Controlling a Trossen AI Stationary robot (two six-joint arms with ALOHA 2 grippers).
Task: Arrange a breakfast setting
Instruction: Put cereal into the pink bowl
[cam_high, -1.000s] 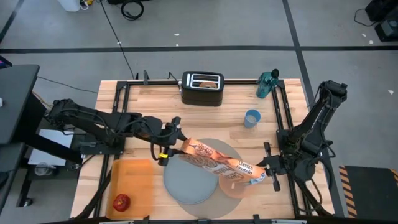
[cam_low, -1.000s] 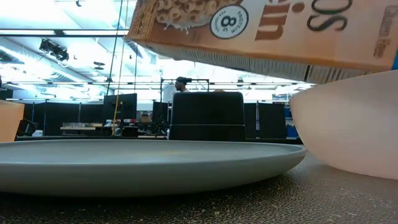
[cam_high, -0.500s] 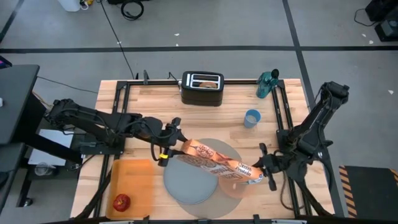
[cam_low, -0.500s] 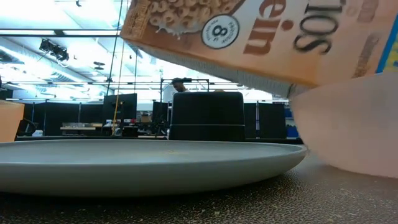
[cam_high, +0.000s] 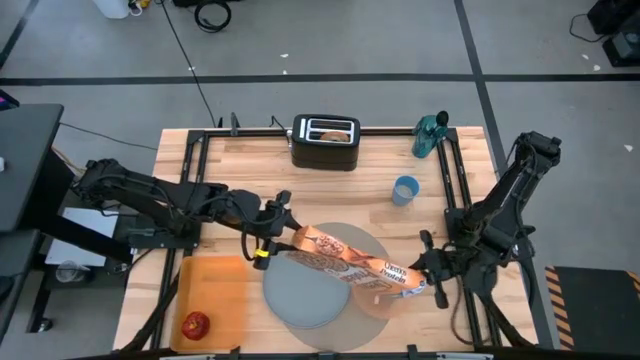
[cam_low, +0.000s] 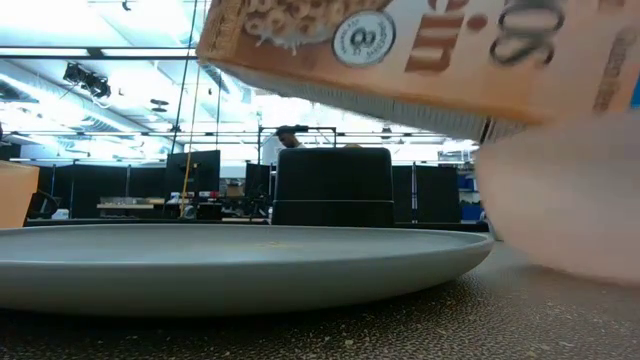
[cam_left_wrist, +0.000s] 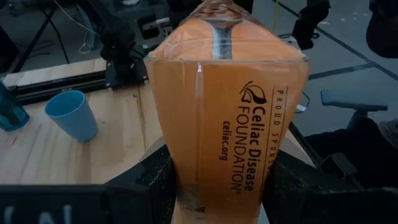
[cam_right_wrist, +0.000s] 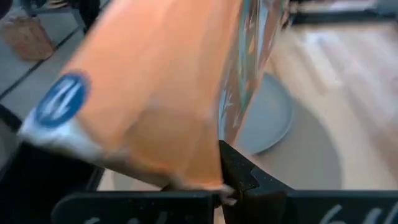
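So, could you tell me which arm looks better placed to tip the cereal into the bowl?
The left, probably. The left gripper clamps the cereal box at its raised end, so lifting there would tilt it. The right gripper pinches the low end over the pink bowl, steadying it.

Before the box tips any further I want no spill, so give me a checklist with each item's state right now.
1. Left gripper holds cereal box at one end: ok.
2. Right gripper shut on the box's other end: ok.
3. Pink bowl under the box's right end: ok.
4. Box opening over the bowl: cannot tell.
5. Grey plate on the mat, beside the bowl: ok.
6. Blue cup apart from both arms: ok.
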